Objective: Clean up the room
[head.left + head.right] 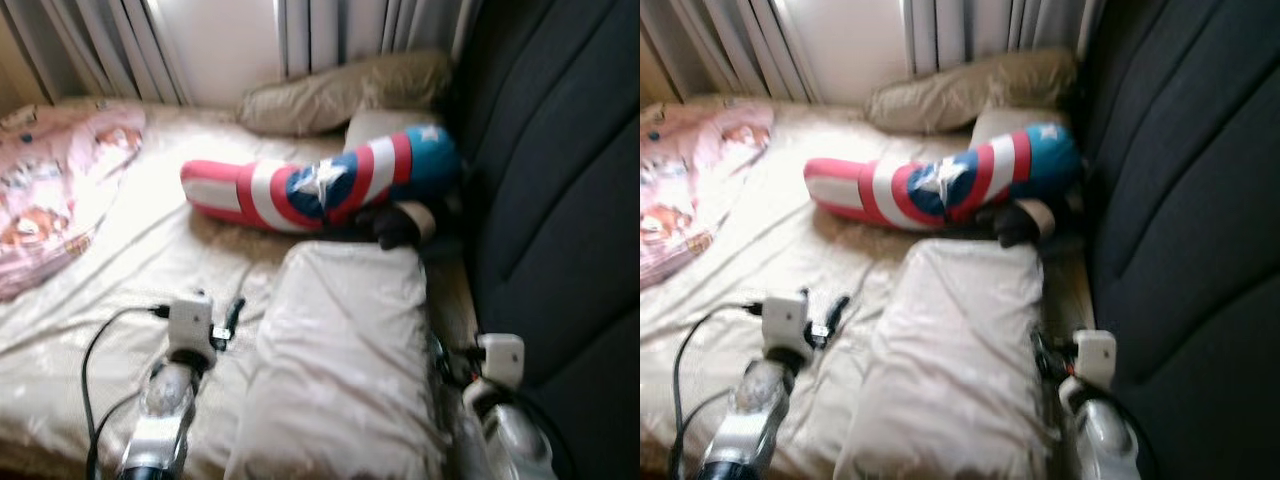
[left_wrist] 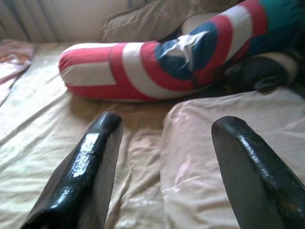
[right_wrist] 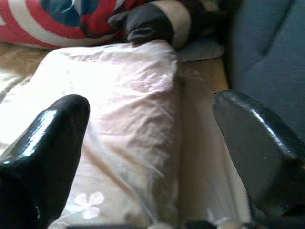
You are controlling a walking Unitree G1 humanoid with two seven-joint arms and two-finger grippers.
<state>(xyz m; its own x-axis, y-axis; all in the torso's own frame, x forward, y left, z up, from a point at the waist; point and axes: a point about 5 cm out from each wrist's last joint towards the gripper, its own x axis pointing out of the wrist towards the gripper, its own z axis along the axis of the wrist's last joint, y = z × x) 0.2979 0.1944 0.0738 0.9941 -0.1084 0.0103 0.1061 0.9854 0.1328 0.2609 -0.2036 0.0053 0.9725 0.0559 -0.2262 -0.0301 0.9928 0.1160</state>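
Two silver arms come up from the bottom edge, each metallic and rounded, glinting in the window light. The left arm carries a boxy white wrist module with black fittings at its side, and thin black cables loop off it toward the frame's lower edge. The right arm wears a matching white block with dark wiring bunched beside it. Up close, the left gripper shows two long glossy black fingers with rounded tips; the right gripper shows the same shiny black pair
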